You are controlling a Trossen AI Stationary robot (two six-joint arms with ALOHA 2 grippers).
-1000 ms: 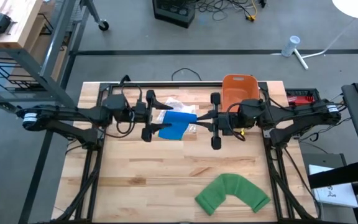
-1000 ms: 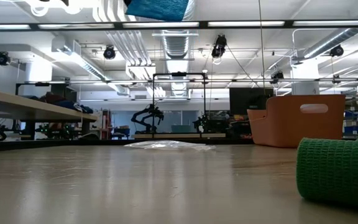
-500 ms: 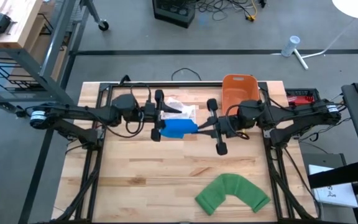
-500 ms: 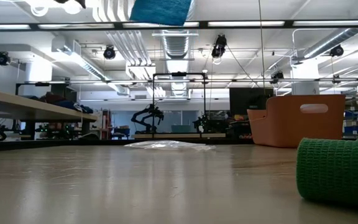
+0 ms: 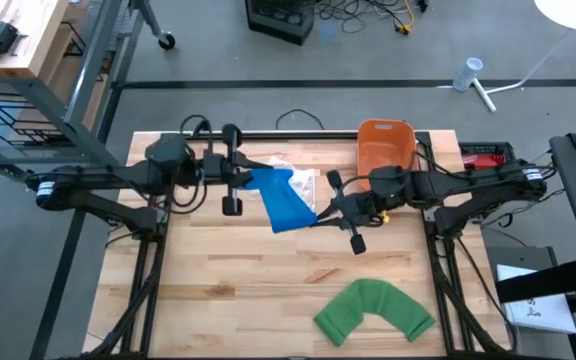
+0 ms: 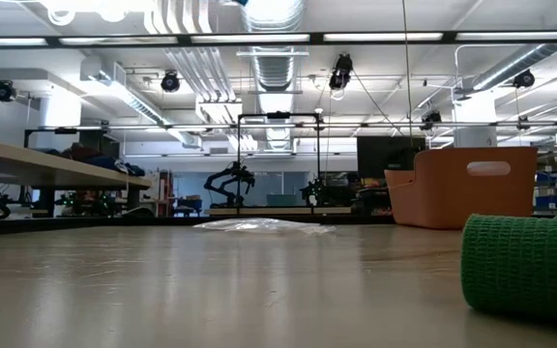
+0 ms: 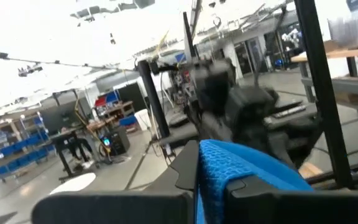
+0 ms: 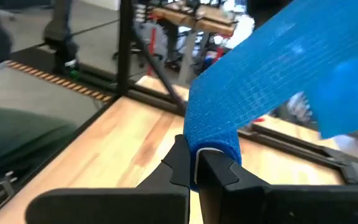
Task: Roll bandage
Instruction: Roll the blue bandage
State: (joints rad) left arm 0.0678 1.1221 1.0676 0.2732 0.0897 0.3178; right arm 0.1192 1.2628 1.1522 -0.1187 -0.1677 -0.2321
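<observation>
blue bandage (image 5: 283, 200) spans both claws, long axis far-left to near-right | left gripper (image 5: 240, 183) clamped on far end | right gripper (image 5: 330, 208) clamped on near end (held above table)

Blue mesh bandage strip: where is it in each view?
High: blue mesh bandage strip at table centre, stretched between both grippers.
Low: not in it.
Left wrist: between the left gripper fingers.
Right wrist: rising from the right gripper.
Shared landmark: wooden table.

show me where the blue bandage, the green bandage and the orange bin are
blue bandage (image 5: 286, 203), high view, middle of the stretched strip.
green bandage (image 5: 376, 309), high view, top of its bend.
orange bin (image 5: 384, 143), high view, its floor.
</observation>
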